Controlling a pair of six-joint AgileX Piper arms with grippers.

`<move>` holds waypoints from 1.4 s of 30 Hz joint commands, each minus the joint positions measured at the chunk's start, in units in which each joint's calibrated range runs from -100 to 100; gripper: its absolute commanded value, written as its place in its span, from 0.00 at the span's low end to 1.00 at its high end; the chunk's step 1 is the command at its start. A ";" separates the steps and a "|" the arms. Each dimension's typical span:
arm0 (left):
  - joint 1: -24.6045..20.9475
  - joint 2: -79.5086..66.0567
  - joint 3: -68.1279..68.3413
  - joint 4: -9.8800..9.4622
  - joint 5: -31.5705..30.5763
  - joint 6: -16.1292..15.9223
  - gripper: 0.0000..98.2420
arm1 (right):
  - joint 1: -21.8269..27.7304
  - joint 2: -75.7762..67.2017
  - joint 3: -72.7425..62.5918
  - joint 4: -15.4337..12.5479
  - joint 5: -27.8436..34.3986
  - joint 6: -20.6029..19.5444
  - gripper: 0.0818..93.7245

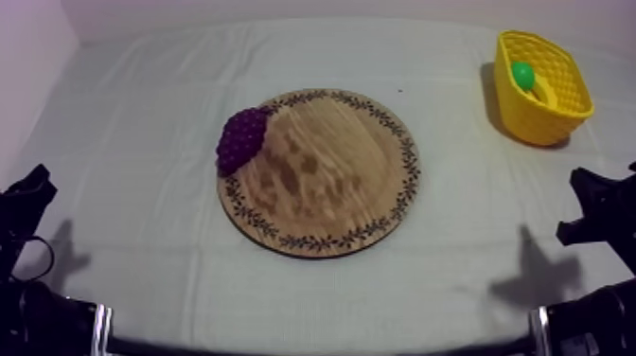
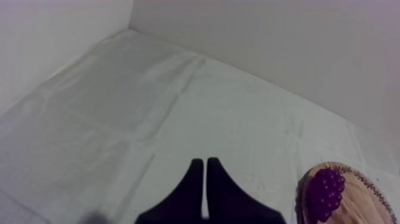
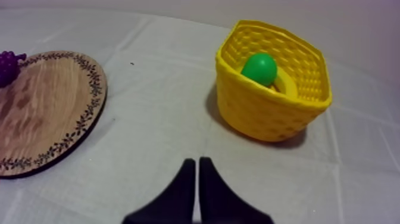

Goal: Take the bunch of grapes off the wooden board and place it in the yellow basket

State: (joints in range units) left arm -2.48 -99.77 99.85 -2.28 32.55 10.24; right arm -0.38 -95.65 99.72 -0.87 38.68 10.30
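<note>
Left gripper (image 2: 205,162) closed, empty; right gripper (image 3: 197,162) closed, empty

- The worktop (image 1: 142,142) is lit softly and evenly from above in the top view, and its covering is rendered pale grey-white.
- A violet tint is seen on the wall (image 2: 268,42) in the left wrist view.
- Soft grey shadows of the left arm (image 1: 24,204) and the right arm (image 1: 601,204) are thrown inward onto the worktop.
- A darker shadow is cast by the yellow basket (image 1: 558,114) on the side facing the wooden board (image 1: 322,180).
- A thin dark line of shadow is seen under the board's near rim.
- The bunch of grapes (image 1: 241,137) is rendered very dark purple.
- The left tool (image 2: 205,164) and the right tool (image 3: 197,162) are shown as flat black silhouettes.
</note>
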 commanded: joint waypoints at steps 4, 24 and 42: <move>-0.01 0.03 0.04 0.01 0.03 0.04 0.00 | -3.15 -0.10 -0.26 -0.97 -0.36 3.86 0.01; -0.01 0.03 0.04 0.01 0.03 0.01 0.00 | -3.69 8.93 -11.92 -3.09 4.26 2.95 0.00; -0.01 0.03 0.04 0.01 0.03 0.01 0.00 | -7.71 53.41 -66.48 -6.66 30.65 -4.67 0.05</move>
State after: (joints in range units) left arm -2.48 -99.77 99.85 -2.28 32.55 10.24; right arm -6.76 -51.62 43.67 -7.62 68.01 6.81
